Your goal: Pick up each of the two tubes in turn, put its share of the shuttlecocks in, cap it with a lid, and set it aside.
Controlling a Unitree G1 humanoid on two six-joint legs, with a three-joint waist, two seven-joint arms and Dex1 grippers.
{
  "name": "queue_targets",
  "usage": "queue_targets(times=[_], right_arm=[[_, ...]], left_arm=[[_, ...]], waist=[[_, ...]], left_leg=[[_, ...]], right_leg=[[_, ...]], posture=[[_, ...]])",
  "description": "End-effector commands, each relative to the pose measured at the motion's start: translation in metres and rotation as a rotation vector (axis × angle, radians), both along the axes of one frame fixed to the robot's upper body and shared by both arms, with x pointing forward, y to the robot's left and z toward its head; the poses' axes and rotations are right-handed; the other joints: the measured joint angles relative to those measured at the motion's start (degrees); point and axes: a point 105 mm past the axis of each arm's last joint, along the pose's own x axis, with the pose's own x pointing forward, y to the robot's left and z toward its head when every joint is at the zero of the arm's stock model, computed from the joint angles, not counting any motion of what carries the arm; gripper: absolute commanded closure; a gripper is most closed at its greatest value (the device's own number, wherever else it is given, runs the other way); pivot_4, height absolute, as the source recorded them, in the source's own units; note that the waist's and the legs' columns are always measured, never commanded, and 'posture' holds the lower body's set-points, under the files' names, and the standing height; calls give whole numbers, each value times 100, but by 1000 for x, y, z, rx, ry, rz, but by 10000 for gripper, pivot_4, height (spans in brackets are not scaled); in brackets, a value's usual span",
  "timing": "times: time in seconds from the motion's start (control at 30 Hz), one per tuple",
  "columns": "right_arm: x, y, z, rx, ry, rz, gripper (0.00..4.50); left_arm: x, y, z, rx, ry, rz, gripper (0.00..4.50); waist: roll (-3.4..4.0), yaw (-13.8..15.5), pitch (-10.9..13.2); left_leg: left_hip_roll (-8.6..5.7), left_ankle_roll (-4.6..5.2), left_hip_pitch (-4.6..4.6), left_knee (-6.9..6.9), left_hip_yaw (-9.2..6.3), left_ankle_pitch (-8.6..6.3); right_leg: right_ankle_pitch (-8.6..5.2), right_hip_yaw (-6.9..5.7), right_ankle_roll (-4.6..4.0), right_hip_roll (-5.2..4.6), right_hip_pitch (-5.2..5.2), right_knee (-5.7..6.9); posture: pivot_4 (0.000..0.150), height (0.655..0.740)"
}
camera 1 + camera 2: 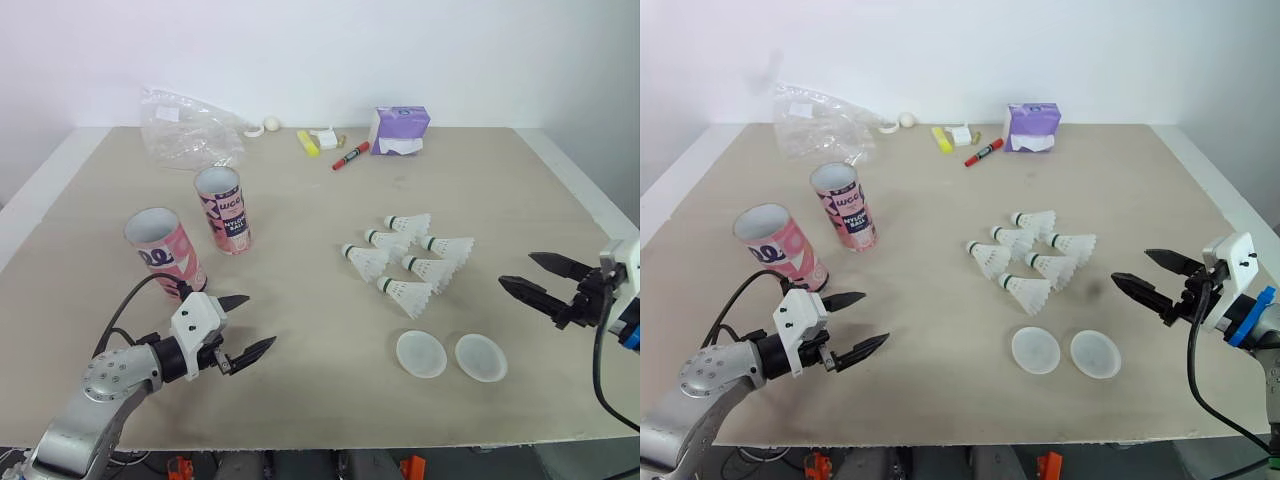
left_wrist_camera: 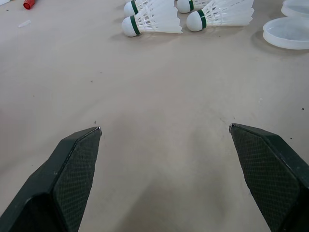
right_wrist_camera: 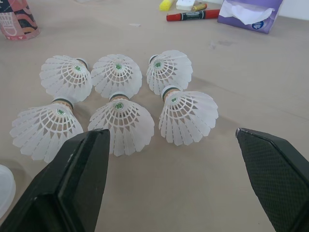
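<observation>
Beside the left tool (image 1: 260, 320), spread wide and empty, two tubes (image 1: 224, 210) stand upright, mouths open for loading; ahead of the right tool (image 1: 515, 269), equally wide, six shuttlecocks (image 1: 405, 262) lie grouped, two lids (image 1: 421, 353) nearby.

In the left wrist view, the two lids (image 2: 287, 33), the red marker (image 2: 29, 4) and some shuttlecocks (image 2: 145, 6) are cut by the frame's edge. In the right wrist view, a pink tube (image 3: 17, 19), one lid (image 3: 4, 188) and the purple tissue pack (image 3: 248, 14) are cropped likewise. At the upper centre of the left eye view, the small white item (image 1: 323, 137) beside the yellow object (image 1: 307, 143) cannot be identified
</observation>
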Motion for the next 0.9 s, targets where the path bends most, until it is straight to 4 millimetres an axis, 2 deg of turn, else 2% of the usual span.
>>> queue_targets(times=[0.03,0.67,0.9], right_arm=[[-2,-2,13,-24,-46,-6,0],[-2,-6,9,-25,-48,-23,0],[-2,-2,11,-33,-58,-2,0]], left_arm=[[-1,-3,6,-10,-22,-25,828],[-2,-5,14,-43,-33,-61,828],[2,-3,14,-61,-40,-11,828]], waist=[[0,0,0],[0,0,0],[0,0,0]], left_leg=[[0,0,0,0,0,0],[0,0,0,-1,2,0],[0,0,1,-1,3,0]], right_leg=[[0,0,0,0,0,0],[0,2,0,0,0,0],[0,2,0,0,0,0]], posture=[[1500,7400],[1500,7400],[1500,7400]])
